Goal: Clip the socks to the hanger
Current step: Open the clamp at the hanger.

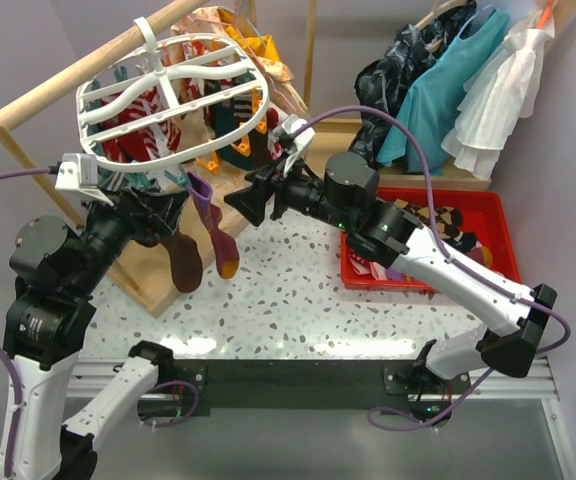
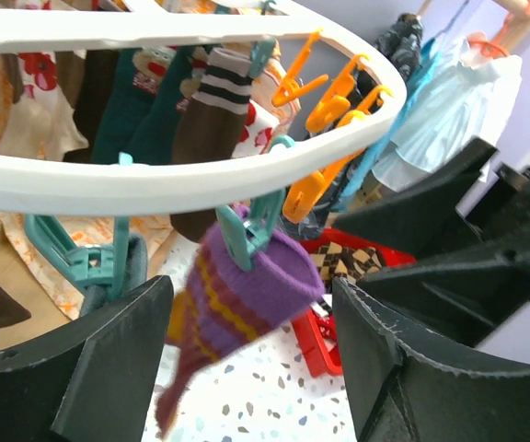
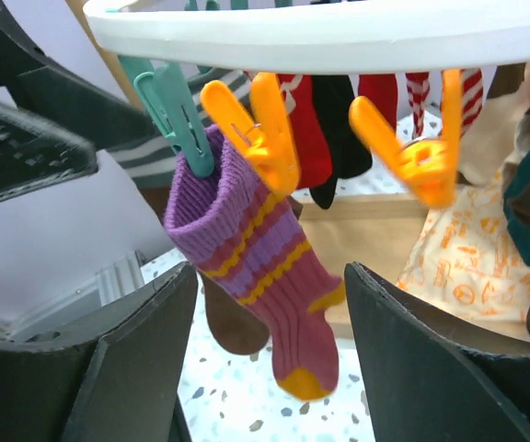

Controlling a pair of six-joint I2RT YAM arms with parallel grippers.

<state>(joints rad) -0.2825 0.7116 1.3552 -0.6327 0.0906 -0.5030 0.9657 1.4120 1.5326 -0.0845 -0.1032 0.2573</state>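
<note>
Left gripper [image 2: 251, 345], jaws spread wide and holding nothing, brackets a purple sock [image 2: 247, 295] that hangs by its cuff from a teal clip [image 2: 242, 230] on the white hanger [image 2: 155, 180]. As far as the wrist view shows, the sock touches neither side. Opposite it, the right gripper [image 3: 265, 350] has its jaws equally wide and empty, and the sock dangles free between them with its orange toe down.

From above, the hanger sits at 11 o'clock over the speckled tabletop [image 1: 298, 290], with several socks pinned round its rim. A red tray [image 1: 498, 215] at 3 o'clock holds more, an argyle sock [image 1: 455, 225] among them. Two orange clips [image 3: 256, 129] just beside the teal one, toward 3 o'clock in the right wrist view, grip nothing.

Clipping of this sock appears complete, and the step in hand looks like the release. The next move calls for the left arm to back off and the right gripper to move in toward the sock and close, without setting the frame swinging. A fresh sock should then be fetched from the tray and brought up to a free orange clip.
</note>
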